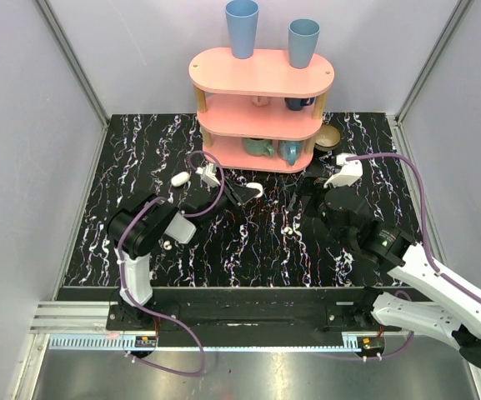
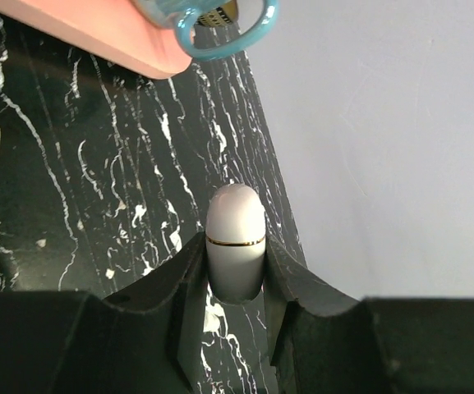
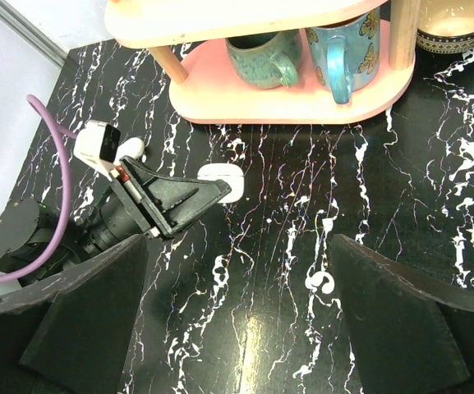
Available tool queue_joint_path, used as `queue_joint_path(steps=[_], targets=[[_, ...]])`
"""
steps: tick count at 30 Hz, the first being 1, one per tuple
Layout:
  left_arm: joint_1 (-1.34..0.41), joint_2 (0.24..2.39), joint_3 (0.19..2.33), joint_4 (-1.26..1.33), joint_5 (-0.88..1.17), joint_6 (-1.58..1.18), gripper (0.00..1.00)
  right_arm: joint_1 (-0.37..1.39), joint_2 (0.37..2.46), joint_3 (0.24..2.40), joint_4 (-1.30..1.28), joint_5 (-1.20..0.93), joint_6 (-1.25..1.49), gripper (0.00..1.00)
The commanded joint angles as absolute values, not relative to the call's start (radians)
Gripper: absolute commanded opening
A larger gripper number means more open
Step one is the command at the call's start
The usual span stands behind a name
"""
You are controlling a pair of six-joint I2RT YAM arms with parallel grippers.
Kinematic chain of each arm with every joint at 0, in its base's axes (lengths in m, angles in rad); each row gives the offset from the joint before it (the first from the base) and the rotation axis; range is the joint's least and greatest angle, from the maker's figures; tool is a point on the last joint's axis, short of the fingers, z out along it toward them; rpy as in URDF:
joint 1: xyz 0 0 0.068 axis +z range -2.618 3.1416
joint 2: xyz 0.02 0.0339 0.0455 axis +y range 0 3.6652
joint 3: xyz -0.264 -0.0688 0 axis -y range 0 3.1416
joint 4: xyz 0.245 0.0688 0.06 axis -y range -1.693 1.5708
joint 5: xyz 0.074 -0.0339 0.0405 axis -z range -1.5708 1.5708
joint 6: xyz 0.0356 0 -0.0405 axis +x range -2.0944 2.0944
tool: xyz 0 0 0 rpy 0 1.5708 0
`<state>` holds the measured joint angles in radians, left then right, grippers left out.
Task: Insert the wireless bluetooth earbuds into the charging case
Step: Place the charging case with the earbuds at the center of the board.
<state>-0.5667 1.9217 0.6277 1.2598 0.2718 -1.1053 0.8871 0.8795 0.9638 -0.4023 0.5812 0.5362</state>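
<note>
Black white-veined marble worktop (image 1: 140, 150), pink three-tier shelf (image 1: 261, 77) at its far edge; mid-worktop the left gripper (image 1: 244, 193) pinches the small glossy white oval charging case (image 2: 236, 230), seam closed. Right gripper (image 3: 241, 320) gapes empty. Its slick curved shell could squirt free under that narrow pinch

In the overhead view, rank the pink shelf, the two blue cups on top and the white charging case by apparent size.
1. pink shelf
2. left blue cup and right blue cup: look much alike, not ranked; they stand nearer the camera
3. charging case, smallest by far
</note>
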Motion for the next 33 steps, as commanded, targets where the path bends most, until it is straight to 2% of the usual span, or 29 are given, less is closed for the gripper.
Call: queue_joint_path(steps=[1, 12, 17, 20, 33], targets=[[-0.575, 1.962, 0.667, 1.428, 0.212, -1.163, 0.0, 0.874, 0.868, 0.974, -0.4, 0.561, 0.52, 1.0], [-0.591, 2.036, 0.692, 1.401, 0.166, -1.221, 0.0, 0.867, 0.88, 0.983, -0.402, 0.557, 0.496, 1.0], [-0.594, 2.037, 0.707, 1.302, 0.167, -1.215, 0.06, 0.864, 0.887, 0.983, -0.4, 0.56, 0.5, 1.0], [-0.592, 2.045, 0.715, 1.29, 0.172, -1.21, 0.01, 0.862, 0.888, 0.983, -0.402, 0.558, 0.5, 1.0], [-0.594, 2.102, 0.727, 1.325, 0.179, -1.252, 0.02, 0.859, 0.896, 0.985, -0.4, 0.558, 0.506, 1.0]])
